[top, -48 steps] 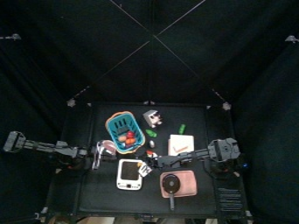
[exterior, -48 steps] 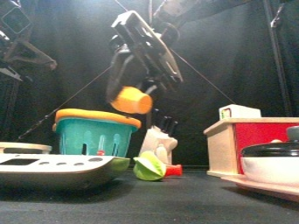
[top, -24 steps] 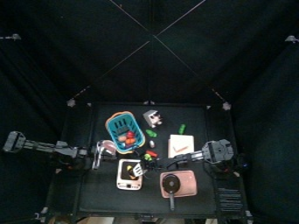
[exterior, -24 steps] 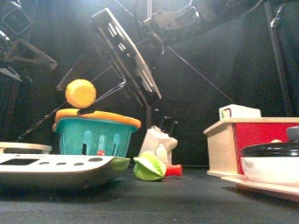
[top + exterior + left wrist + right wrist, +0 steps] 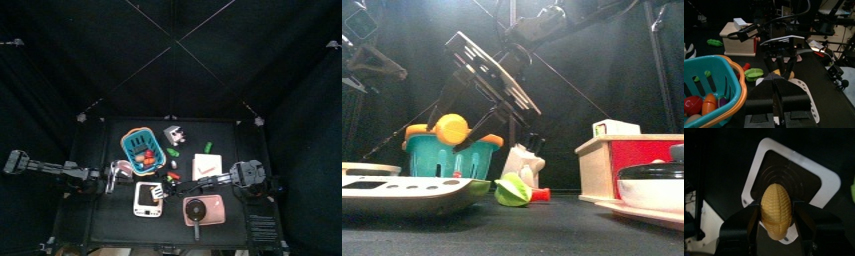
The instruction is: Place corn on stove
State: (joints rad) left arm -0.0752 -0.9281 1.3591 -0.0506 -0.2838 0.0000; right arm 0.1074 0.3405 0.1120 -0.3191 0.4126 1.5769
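My right gripper (image 5: 163,185) reaches from the right over the white stove (image 5: 147,199). Beyond it sits the teal basket (image 5: 140,150), and to the right of the stove the pink pan (image 5: 203,211).

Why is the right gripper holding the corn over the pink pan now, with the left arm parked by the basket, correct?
Not quite. The right gripper holds the corn over the white stove, not the pink pan; the right wrist view shows the stove's burner directly beneath the cob. The rest stands: the left gripper sits beside the teal basket.
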